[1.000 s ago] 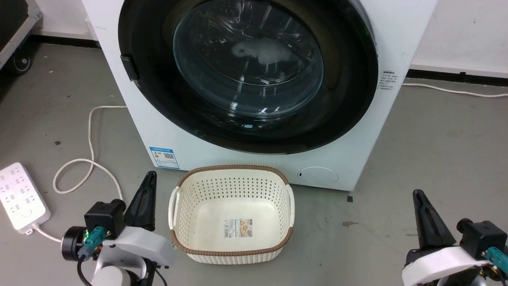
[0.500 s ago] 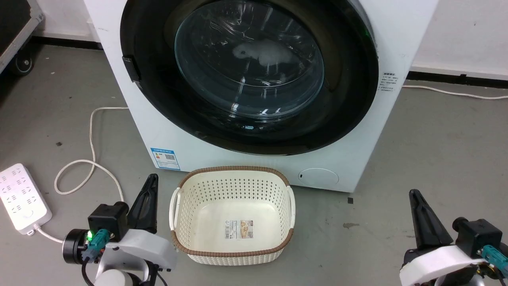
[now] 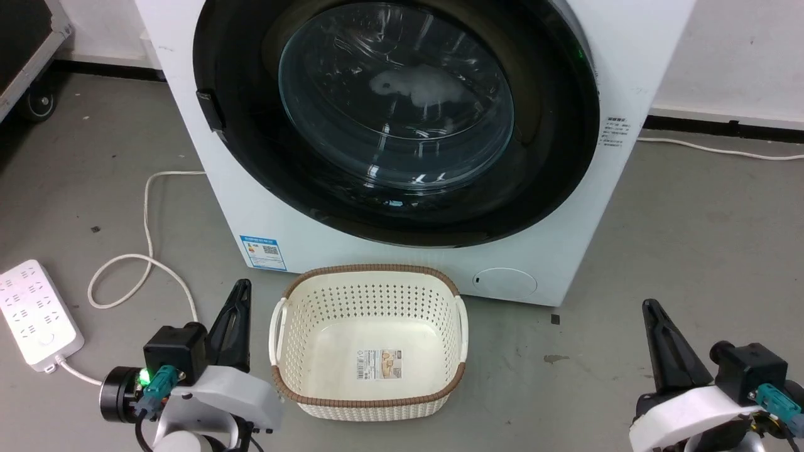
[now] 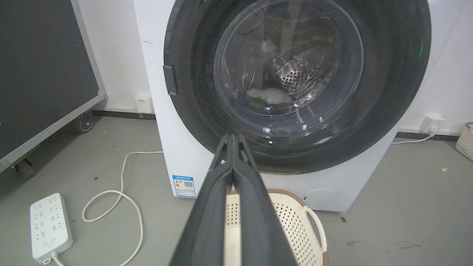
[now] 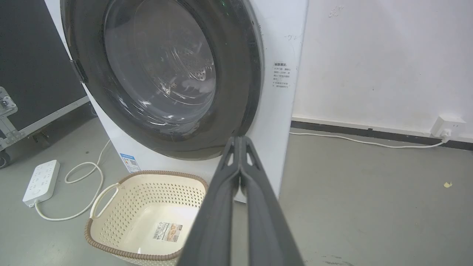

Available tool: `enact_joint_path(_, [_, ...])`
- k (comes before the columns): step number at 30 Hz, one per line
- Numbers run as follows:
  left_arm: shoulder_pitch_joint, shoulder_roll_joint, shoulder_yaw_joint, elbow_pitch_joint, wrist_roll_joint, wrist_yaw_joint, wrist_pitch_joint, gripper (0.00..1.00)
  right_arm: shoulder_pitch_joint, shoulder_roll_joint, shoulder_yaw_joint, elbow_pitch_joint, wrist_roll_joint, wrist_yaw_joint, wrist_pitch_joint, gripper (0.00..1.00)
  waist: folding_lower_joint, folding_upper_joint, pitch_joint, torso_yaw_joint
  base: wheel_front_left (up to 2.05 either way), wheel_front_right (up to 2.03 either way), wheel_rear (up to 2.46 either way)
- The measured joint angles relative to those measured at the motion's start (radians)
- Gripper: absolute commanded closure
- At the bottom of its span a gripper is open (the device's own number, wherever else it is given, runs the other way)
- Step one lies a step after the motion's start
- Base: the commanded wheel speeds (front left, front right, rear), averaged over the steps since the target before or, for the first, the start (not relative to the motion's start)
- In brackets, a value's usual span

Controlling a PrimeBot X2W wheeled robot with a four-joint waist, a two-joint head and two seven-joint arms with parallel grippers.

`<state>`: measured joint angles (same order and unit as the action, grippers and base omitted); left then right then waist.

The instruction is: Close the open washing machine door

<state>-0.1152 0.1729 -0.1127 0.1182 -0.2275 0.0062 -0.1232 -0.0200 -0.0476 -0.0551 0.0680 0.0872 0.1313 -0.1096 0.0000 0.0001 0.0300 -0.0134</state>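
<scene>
Grey concrete floor, white wall behind. The washing machine door (image 3: pixel 396 119) sits on the white machine's (image 3: pixel 301 245) front; I can't tell if it's latched. Its round face points out at the robot, so it has no real long axis. Left gripper (image 3: pixel 242 285) and right gripper (image 3: pixel 648 306) are pinched closed and empty, parked low either side of the basket (image 3: pixel 367 402), likely to stay clear of the door.

Left end effector (image 3: pixel 241 287) was recorded at the lower left of the head view, pointing up the frame, its fingers (image 4: pixel 207 214) pressed together to the tips and empty. Right end effector (image 3: pixel 649 307) stood at the lower right in the same condition. White wrist housings (image 3: pixel 220 392) sat along the bottom edge.
</scene>
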Motion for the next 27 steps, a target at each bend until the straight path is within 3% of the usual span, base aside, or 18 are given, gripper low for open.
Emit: enact_joint_path(27, [0.035,-0.039,0.037,-0.038,0.077,0.0,0.041,1.0,0.0,0.0,0.019,-0.02,-0.026,0.0,0.038,1.0,0.0,0.0,-0.01,0.005,0.0,0.0,0.0])
